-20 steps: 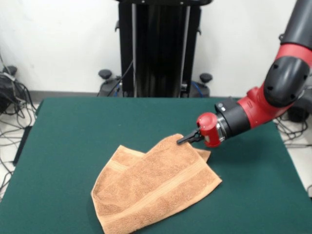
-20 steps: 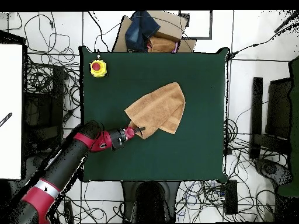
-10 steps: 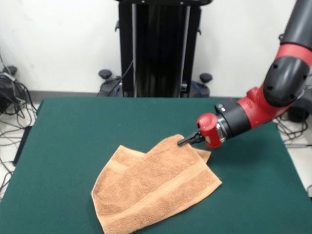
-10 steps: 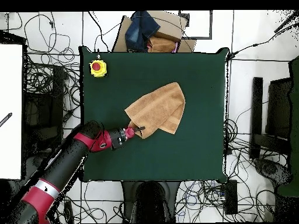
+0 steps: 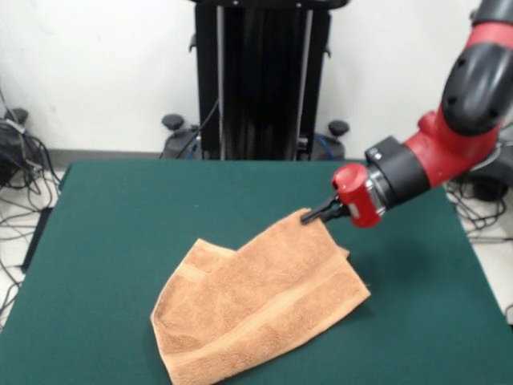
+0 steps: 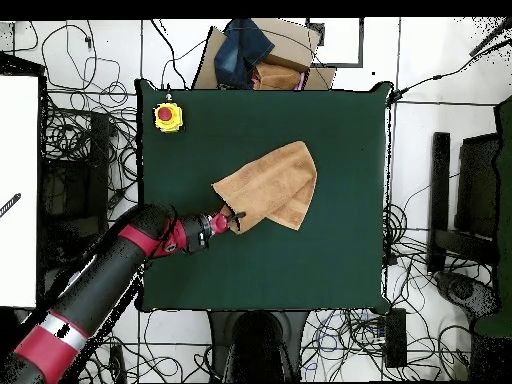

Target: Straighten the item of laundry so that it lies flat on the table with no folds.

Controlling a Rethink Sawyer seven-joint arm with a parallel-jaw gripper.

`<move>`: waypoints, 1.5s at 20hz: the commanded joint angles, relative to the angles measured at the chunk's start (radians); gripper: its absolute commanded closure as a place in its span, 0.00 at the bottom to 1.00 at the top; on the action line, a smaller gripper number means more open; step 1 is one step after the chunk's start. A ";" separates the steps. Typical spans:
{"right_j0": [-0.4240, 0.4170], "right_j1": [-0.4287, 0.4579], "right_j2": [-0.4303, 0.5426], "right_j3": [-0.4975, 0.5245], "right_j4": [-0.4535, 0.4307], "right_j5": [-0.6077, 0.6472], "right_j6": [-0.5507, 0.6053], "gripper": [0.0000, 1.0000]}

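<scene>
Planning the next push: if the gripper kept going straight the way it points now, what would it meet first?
Most likely the towel itself. The gripper already sits at the towel's raised corner and points across the cloth, so going on would drive it into the folded layers, then the table. Its height above the cloth is unclear.

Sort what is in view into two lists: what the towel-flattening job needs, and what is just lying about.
Part of the job:
- towel, folded over itself
- table
- gripper, shut on the towel's corner

Just lying about:
- yellow box with red button on a table corner
- cardboard box beyond the table
- floor cables
</scene>
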 commanded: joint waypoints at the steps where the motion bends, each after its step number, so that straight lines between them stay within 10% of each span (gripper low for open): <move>1: -0.004 -0.167 0.170 0.043 -0.024 -0.023 0.040 1.00; 15: -0.066 -0.458 0.310 0.230 -0.159 -0.090 -0.074 1.00; 30: -0.179 -0.350 0.444 0.176 -0.215 -0.224 0.055 1.00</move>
